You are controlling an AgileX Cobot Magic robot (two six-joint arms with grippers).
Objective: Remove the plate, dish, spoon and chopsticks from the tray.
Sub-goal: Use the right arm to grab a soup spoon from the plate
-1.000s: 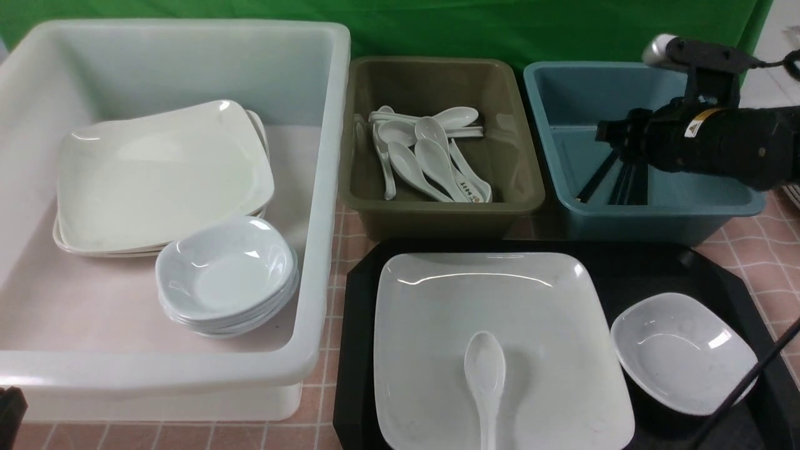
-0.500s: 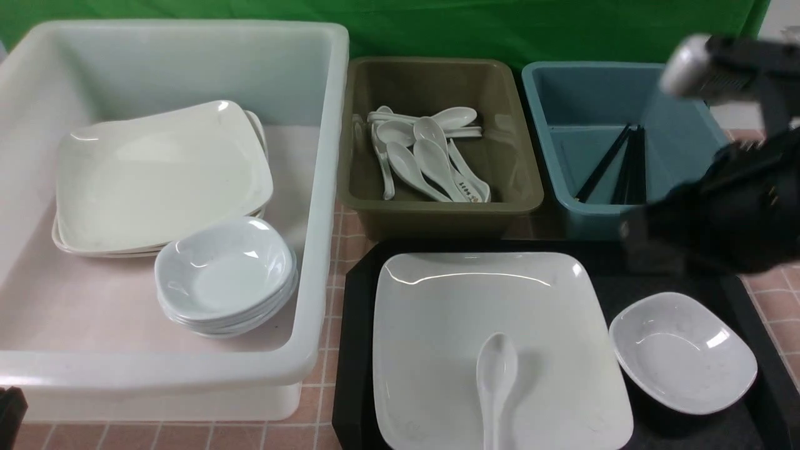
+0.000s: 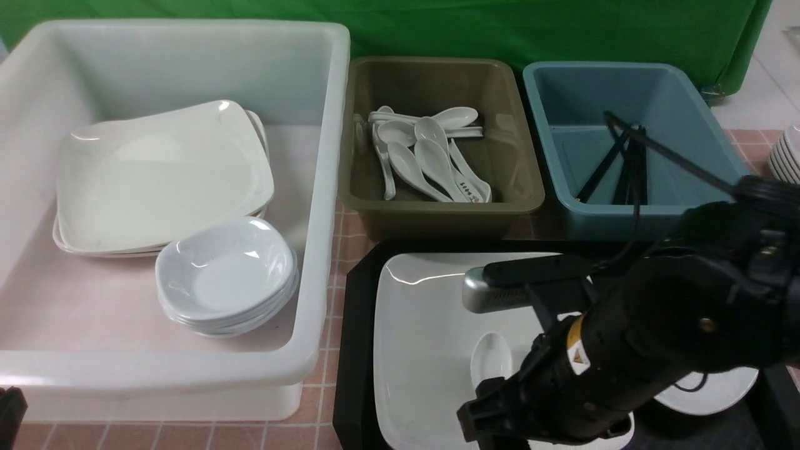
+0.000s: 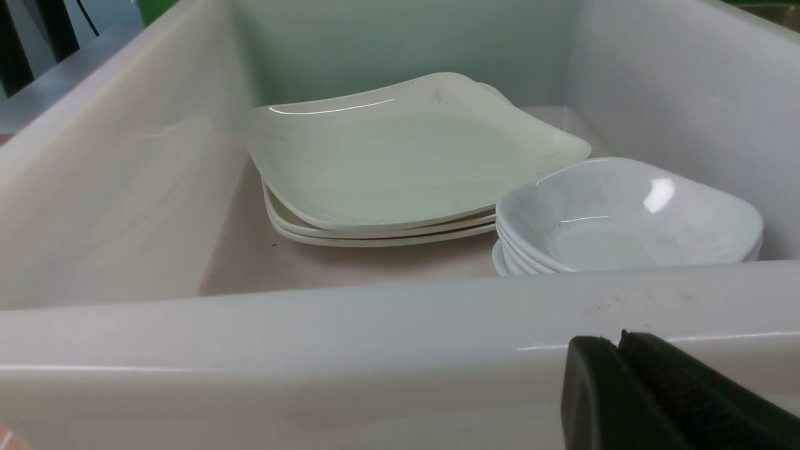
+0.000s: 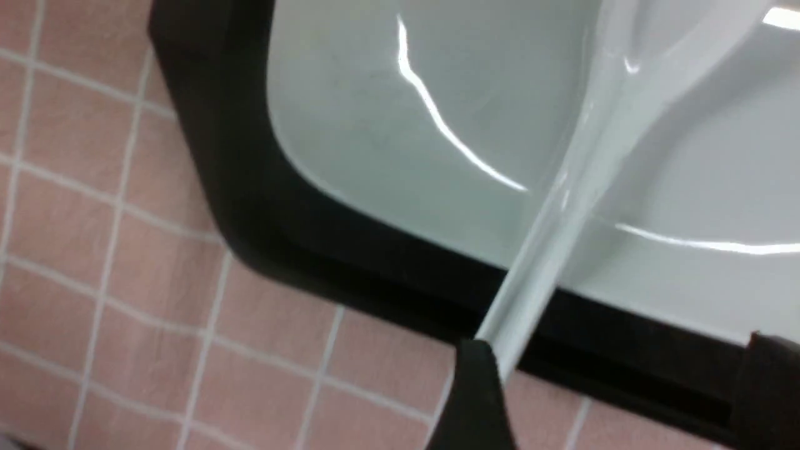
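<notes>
Hovering low over the plate (image 3: 419, 312), I am holding my right claw (image 5: 619, 394) spread wide, pinching nothing, because the spoon (image 3: 490, 357) is lying on the plate with its handle end just beside one jaw.

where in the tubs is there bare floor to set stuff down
White tub: bare floor in front of the plate stack, left of the dish stack, plus a strip along the right wall behind the dish stack. Olive tub: bare right of the spoons. Blue tub: bare left of the chopsticks. Tray: crowded, under plate, spoon, dish and right arm.
</notes>
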